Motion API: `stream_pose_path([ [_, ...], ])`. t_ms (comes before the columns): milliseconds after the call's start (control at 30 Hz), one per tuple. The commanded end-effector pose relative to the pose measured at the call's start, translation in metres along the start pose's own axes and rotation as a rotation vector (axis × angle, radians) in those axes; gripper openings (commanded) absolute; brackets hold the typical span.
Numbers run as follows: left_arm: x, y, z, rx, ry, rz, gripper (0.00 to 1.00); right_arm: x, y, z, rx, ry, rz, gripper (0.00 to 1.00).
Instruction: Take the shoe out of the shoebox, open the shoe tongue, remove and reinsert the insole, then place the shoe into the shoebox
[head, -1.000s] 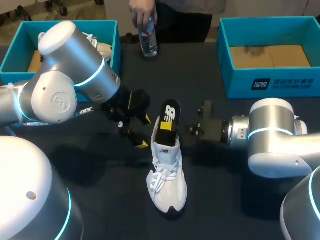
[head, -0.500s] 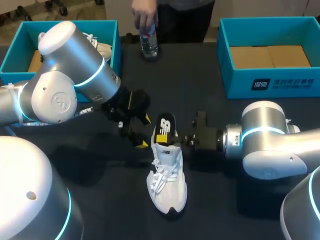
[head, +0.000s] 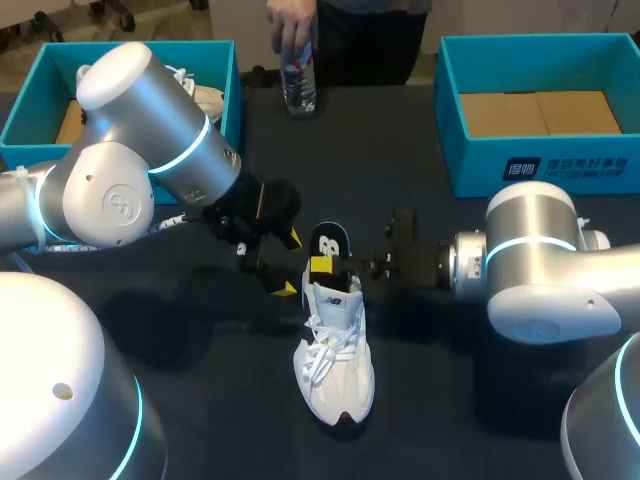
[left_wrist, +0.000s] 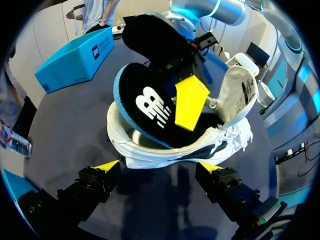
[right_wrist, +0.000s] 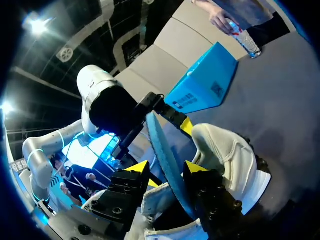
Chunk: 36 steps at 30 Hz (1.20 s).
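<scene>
Shoe (head: 336, 360) is sat out on the table (head: 430, 400), tongue opened, insole (head: 328, 240) pinched in the right gripper (right_wrist: 167, 169) and seemingly half tucked into the heel, left gripper (head: 288, 263) spread open alongside, so seating and boxing are yet to be done.

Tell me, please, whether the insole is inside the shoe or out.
Partly in: the insole dips into the shoe at one end; the other sticks up, held by the right tool.

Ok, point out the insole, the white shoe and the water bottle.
insole (left_wrist: 145, 107), left wrist view, its black printed face.
shoe (head: 340, 385), head view, its white toe.
water bottle (head: 298, 88), head view, its clear body.
</scene>
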<state>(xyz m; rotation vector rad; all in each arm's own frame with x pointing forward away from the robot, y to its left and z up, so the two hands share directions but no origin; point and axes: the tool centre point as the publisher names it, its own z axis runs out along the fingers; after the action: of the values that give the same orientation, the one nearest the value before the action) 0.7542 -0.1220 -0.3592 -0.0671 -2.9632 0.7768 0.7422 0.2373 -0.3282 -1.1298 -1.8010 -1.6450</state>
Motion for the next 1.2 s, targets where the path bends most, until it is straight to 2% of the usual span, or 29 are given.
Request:
stream_pose_path([
  [33,0.000,0.000,0.001,0.001,0.000,0.001,1.00,0.000,0.009,-0.002,0.006,-0.023,-0.003,0.44],
  [167,0.000,0.000,0.001,0.001,0.000,0.001,1.00,-0.005,0.014,-0.006,-0.004,-0.020,-0.008,0.37],
  [233,0.000,0.000,0.001,0.001,0.000,0.001,1.00,-0.009,0.016,-0.007,-0.012,-0.015,-0.003,0.20],
  [267,0.000,0.000,0.001,0.001,0.000,0.001,1.00,-0.012,0.018,-0.007,-0.014,-0.011,0.001,0.06],
  [300,0.000,0.000,0.001,0.001,0.000,0.001,1.00,-0.014,0.018,-0.007,-0.014,-0.010,0.008,0.00],
  [467,0.000,0.000,0.001,0.001,0.000,0.001,1.00,-0.022,0.013,-0.005,-0.011,-0.002,0.045,0.00],
  [833,0.000,0.000,0.001,0.001,0.000,0.001,1.00,-0.023,-0.024,-0.003,-0.024,-0.007,0.123,0.00],
  [933,0.000,0.000,0.001,0.001,0.000,0.001,1.00,-0.018,-0.023,-0.003,-0.033,-0.021,0.110,0.00],
  [1000,0.000,0.000,0.001,0.001,0.000,0.001,1.00,-0.014,-0.017,-0.003,-0.035,-0.035,0.091,0.31],
  [1100,0.000,0.000,0.001,0.001,0.000,0.001,1.00,-0.010,-0.006,-0.002,-0.026,-0.050,0.060,0.45],
  [1200,0.000,0.000,0.001,0.001,0.000,0.001,1.00,-0.009,0.001,-0.002,-0.017,-0.054,0.047,0.49],
])
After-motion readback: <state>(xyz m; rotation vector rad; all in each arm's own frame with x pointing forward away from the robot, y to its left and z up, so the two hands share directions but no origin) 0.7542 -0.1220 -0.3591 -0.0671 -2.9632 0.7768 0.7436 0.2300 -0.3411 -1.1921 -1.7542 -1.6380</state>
